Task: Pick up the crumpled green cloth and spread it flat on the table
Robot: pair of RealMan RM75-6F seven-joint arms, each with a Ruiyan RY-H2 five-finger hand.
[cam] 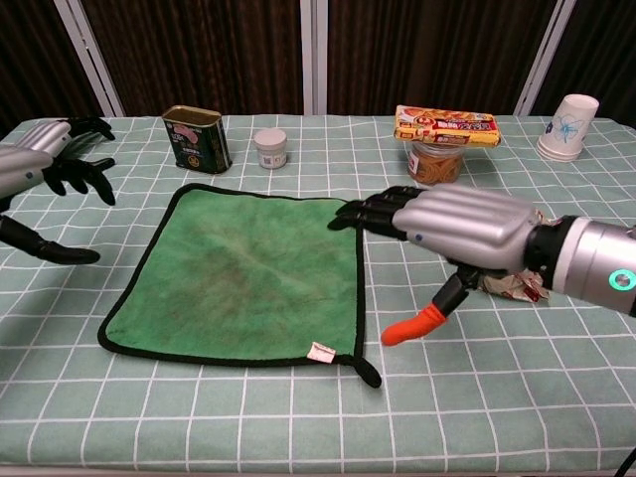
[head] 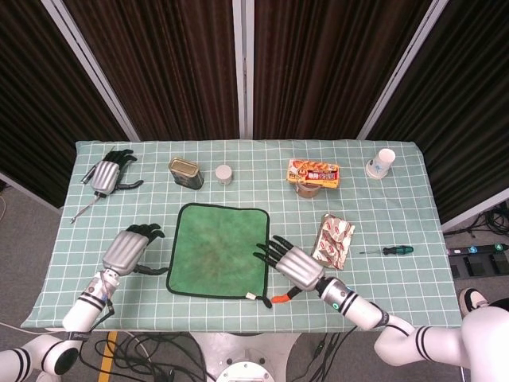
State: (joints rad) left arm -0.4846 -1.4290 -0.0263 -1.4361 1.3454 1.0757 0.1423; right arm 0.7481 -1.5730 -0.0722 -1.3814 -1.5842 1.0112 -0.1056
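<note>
The green cloth (head: 219, 251) (cam: 238, 273) with its black hem lies spread flat in the middle of the table, a small white tag at its near right corner. My left hand (head: 127, 248) (cam: 30, 167) hovers to the left of the cloth, clear of it, fingers apart and holding nothing. Just off the cloth's right edge is my right hand (head: 298, 267) (cam: 462, 224), with its fingers stretched out toward the cloth's corner and its orange-tipped thumb hanging down. It holds nothing.
A spare robot hand (head: 107, 171) lies at the far left. Along the back stand a tin can (head: 184, 172) (cam: 196, 139), a small jar (head: 224, 173) (cam: 269, 148), a snack box (head: 313, 171) (cam: 446, 124) and a paper cup (head: 384, 161) (cam: 571, 124). A packet (head: 334, 240) and a screwdriver (head: 387, 251) lie at the right.
</note>
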